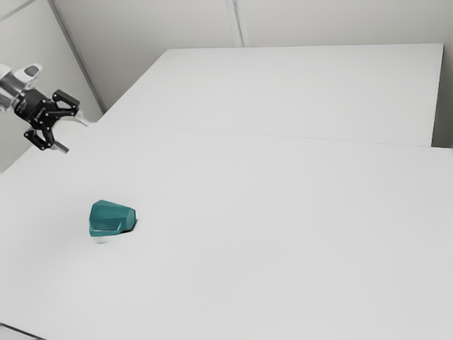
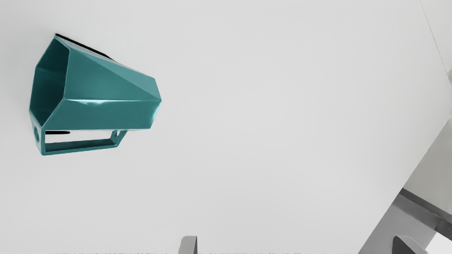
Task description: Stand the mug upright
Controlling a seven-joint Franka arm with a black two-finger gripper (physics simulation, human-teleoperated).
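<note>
Mug on its side, end effector open and apart from it. In the exterior view, the teal mug (image 1: 112,216) lies at the lower left of the frame on the white surface (image 1: 283,227), its wide mouth (image 2: 49,83) toward the exterior view's left and its narrow base end toward the exterior view's right. The end effector (image 1: 75,134) is at the upper left, its fingers (image 2: 188,245) spread with nothing between them. In the wrist view the handle (image 2: 81,143) runs along the side of the mug nearer the fingers.

The step in hand, as I judge it, is the approach and grasp. I should bring the open fingers over the body and turn my wrist so that they close across its width, not along its length. The handle deserves a wide berth, since a finger landing on it could roll the mug. The faceted walls taper, so a grip close to the base might slide off the narrow end; flat, opposed facets near the middle should hold better. Once it is held firmly, I would lift enough for the rim and base to swing freely, rotate until the mouth points up, lower until the base sits flat, then open gently, lest a tilted release tip it over.
</note>
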